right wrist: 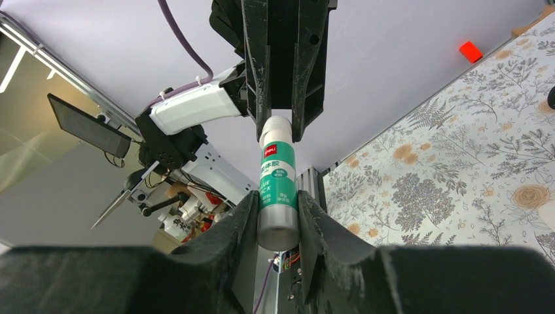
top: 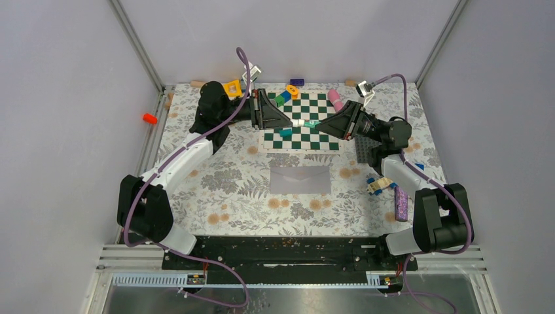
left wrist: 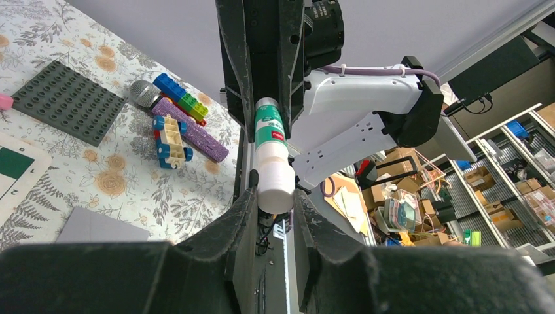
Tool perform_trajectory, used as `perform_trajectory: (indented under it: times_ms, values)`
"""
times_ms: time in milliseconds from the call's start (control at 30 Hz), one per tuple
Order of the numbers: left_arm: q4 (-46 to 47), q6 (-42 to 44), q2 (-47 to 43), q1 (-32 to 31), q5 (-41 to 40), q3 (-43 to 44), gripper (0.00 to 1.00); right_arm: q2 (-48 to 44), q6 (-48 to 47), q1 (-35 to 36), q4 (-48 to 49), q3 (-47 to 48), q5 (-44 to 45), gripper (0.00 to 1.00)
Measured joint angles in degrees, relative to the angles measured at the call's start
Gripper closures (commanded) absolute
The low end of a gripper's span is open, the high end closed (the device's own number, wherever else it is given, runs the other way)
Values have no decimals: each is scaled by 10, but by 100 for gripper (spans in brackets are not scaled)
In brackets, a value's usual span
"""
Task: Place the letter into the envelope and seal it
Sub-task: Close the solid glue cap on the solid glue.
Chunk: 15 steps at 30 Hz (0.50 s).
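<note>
One glue stick (top: 305,123) is clamped between left claw (left wrist: 275,196) and right claw (right wrist: 278,219); blocks (top: 283,98) are strewn beyond, envelope (top: 301,178) nearer.

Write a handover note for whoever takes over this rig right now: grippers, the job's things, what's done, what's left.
Left gripper: shut on the white cap of the glue stick.
Right gripper: shut on its green body.
The stick is held in the air over the chessboard, cap on.
Envelope: flat on the table, nearer the bases.
Letter: not seen apart; possibly already inside.
Left: uncap, glue the flap, seal.
</note>
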Motion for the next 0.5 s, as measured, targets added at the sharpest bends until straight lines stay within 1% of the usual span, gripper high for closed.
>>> perform_trajectory:
  times_ms: [500]
  values:
    - [-3, 7, 0, 1, 0, 0, 87, 0, -1, 9, 0, -1, 0, 100]
